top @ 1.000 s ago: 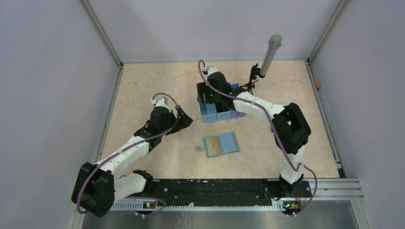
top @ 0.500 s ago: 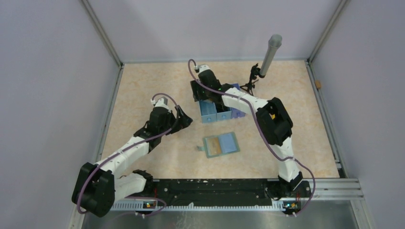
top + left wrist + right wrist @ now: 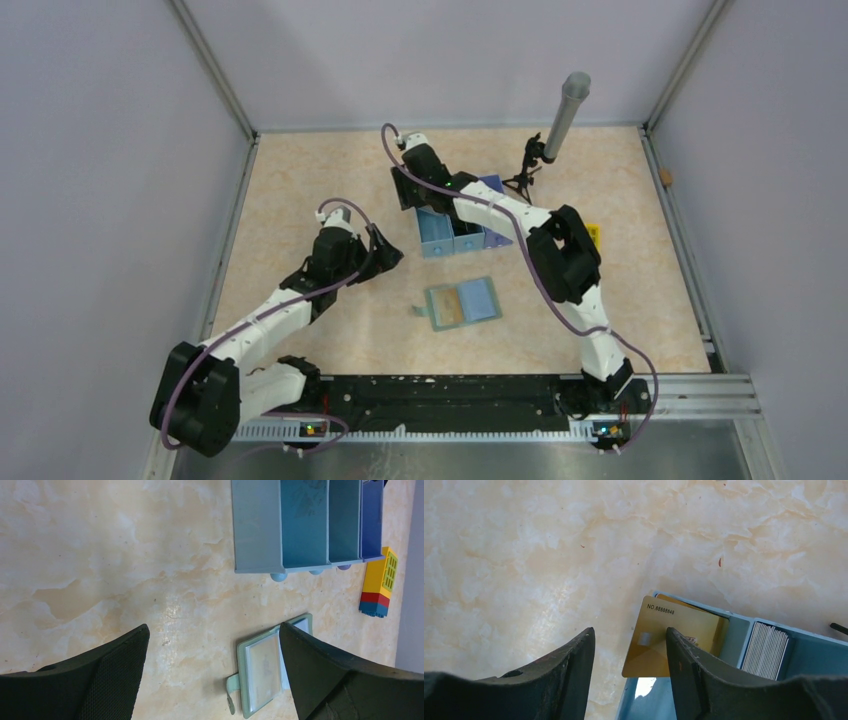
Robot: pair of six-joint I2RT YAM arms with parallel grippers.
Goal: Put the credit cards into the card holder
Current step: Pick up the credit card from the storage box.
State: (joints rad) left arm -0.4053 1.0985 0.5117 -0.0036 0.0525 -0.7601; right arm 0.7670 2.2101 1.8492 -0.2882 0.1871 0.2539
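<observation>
The card holder point(image 3: 462, 303) lies open on the table, a tan card in its left panel and a light blue panel on the right; the left wrist view shows the card holder point(image 3: 265, 672) too. A gold credit card point(image 3: 674, 635) leans out over the wall of the blue tray's point(image 3: 734, 630) end compartment. My right gripper point(image 3: 630, 632) hovers open over that corner, its right finger in front of the card. A stack of pale cards point(image 3: 766, 650) stands in the neighbouring compartment. My left gripper point(image 3: 212, 630) hangs wide open and holds nothing, left of the holder.
The blue three-compartment tray point(image 3: 440, 240) sits behind the card holder. A yellow, red and blue block point(image 3: 378, 582) lies right of the tray. A grey post point(image 3: 565, 115) on a black stand rises at the back. Walls enclose the table.
My right gripper has swung left and farther back along the tray to its end compartment, and its jaws have narrowed. The left arm has stayed still.
</observation>
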